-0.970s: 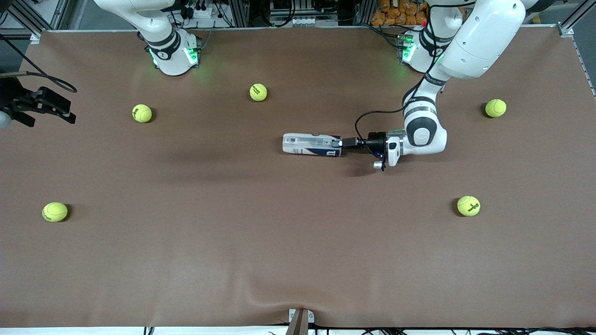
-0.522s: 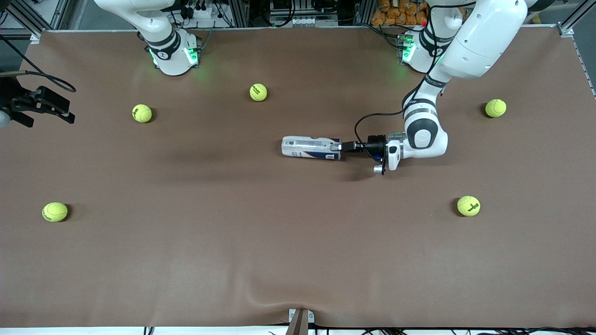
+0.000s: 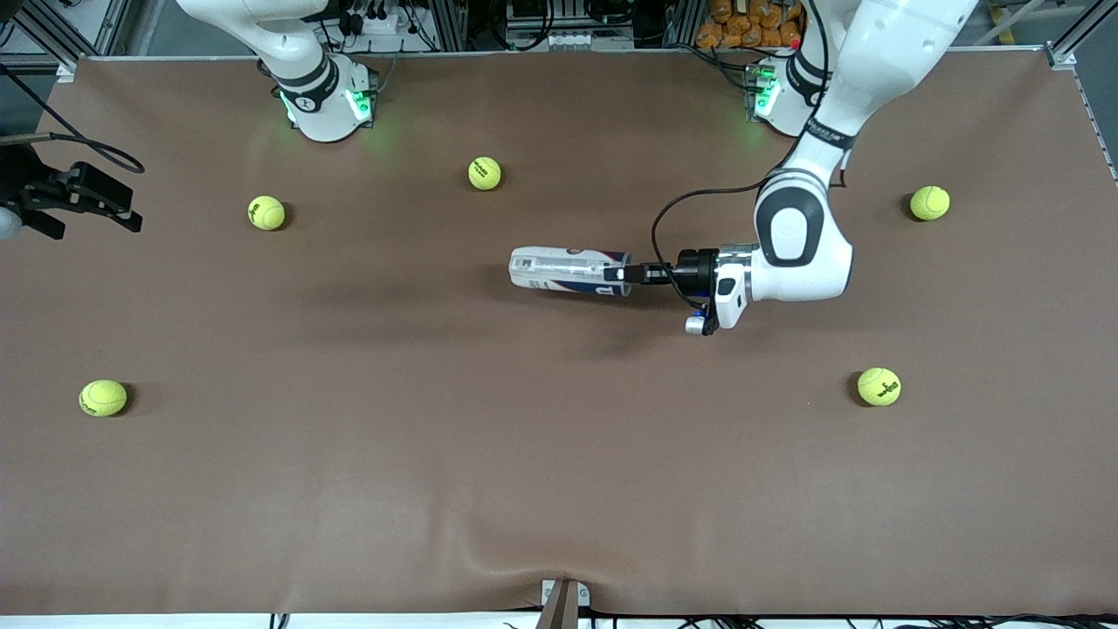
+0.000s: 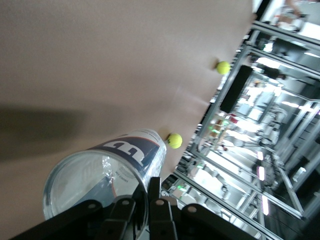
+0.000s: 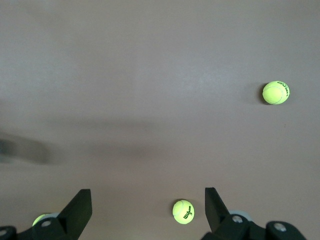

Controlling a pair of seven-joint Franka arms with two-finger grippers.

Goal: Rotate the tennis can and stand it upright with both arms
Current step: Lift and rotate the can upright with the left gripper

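left gripper: our black two-finger left gripper (image 3: 622, 273) is clenched on the rim of the open end of the can; in the left wrist view the fingers (image 4: 155, 202) pinch the thin wall, one inside the mouth and one outside.
tennis can: the slim clear cylindrical tennis can with white and navy label and silvery rims (image 3: 569, 271) is held on its side above the middle of the brown table cover (image 3: 559, 489), its long axis running toward the left arm's end, its mouth facing our left gripper (image 4: 150, 215); seen there as tennis can (image 4: 107, 170).
right gripper: our black right gripper (image 5: 147, 207) hangs with its fingers spread wide and nothing between them, over the right arm's end of the table; this arm waits.
step in hand: we judge that we are starting to lift and swing the can by its rim.
how to do it well: a rim pinch is a thin hold, so we should raise slowly, pivot the can about its closed end, and keep the wrist turning smoothly so the wall does not slip or buckle. we should bring our right gripper in to steady the body before the can stands.
risk: the can may roll or twist out of the pinch.
surroundings: yellow-green tennis balls lie scattered well apart from the can, the closest one (image 3: 485, 172) farther from the front camera.
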